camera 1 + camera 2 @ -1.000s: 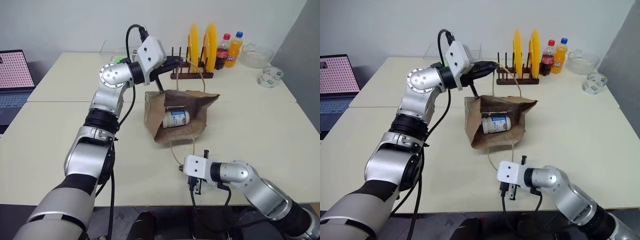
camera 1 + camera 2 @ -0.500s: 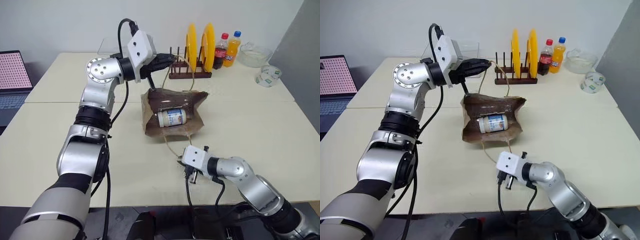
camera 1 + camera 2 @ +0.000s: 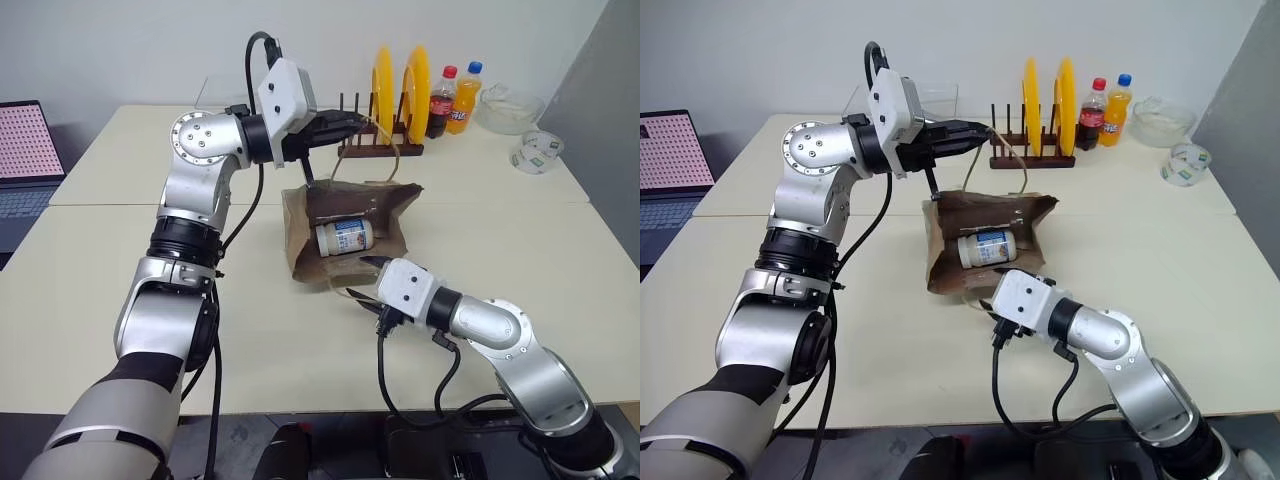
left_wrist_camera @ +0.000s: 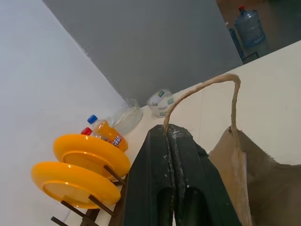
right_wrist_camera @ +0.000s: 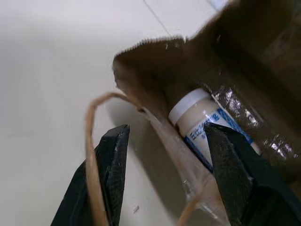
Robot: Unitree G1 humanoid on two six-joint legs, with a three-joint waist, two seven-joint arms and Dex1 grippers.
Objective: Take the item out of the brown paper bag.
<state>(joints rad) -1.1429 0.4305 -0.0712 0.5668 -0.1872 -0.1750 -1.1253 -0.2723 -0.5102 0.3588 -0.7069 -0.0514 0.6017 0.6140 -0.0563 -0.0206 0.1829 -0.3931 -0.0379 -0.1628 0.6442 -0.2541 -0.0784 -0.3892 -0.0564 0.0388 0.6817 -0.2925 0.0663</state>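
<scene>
Risen from the counter's near edge, the right gripper (image 3: 992, 318) now faces the brown paper bag (image 3: 940, 250) mouth — jaws parted, holding nothing. Left gripper (image 3: 357, 127) — jaws shut on the bag's upper handle (image 4: 202, 92). The item (image 3: 985, 247) lies on its side inside the bag, mid-counter.

A pale cream surface (image 3: 120, 260), made of tables pushed together with seams between them, fills the room's near part under even light. Behind it stands a plain white wall (image 3: 120, 50), with a grey panel (image 3: 610, 90) far right.
</scene>
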